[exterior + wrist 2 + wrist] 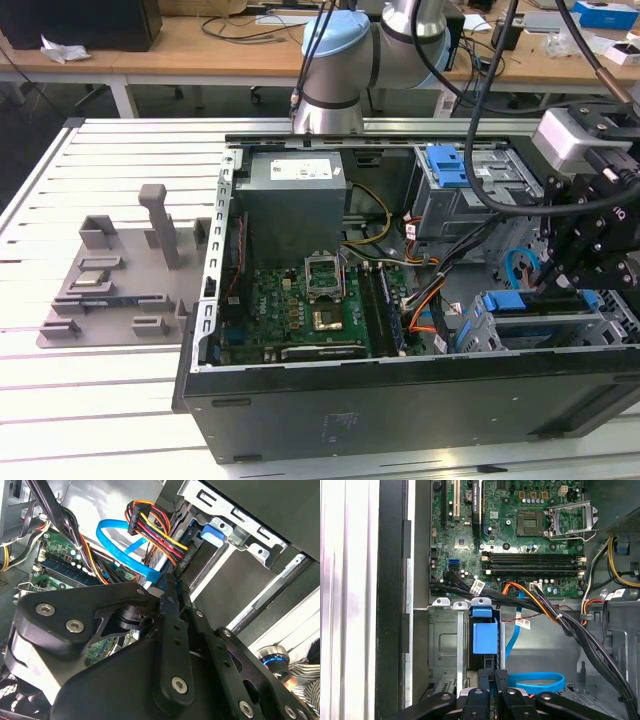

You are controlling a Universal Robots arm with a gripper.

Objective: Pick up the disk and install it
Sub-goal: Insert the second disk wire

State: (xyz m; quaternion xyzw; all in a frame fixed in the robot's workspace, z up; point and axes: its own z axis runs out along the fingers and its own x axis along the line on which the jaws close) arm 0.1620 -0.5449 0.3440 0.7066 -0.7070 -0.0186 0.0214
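Currently, you have the disk (540, 328) standing on edge in the metal drive cage (480, 340) at the corner of the open computer case (400, 410) on the exterior view's right. Its blue bracket (500, 301) shows along the top edge. In the first wrist view the blue end of that bracket (484, 636) stands in the bay slot, directly ahead of the gripper (494, 674). The fingers (487, 677) are pressed together with nothing visible between them, tips just short of the blue plastic; you cannot tell from these views whether they touch it. In the exterior view the gripper (548, 290) hangs over the cage from the black wrist assembly. A flat blue data cable (537, 680) loops just beside the fingers, and in the second wrist view the same cable (120, 550) runs under a bundle of red, yellow and black wires (155, 535). Further in lies the green motherboard (300, 310), with the grey power-supply box (295, 200) behind it. Well apart, on the slatted surface (60, 400) at the exterior view's left, sits a grey fixture tray (110, 290).
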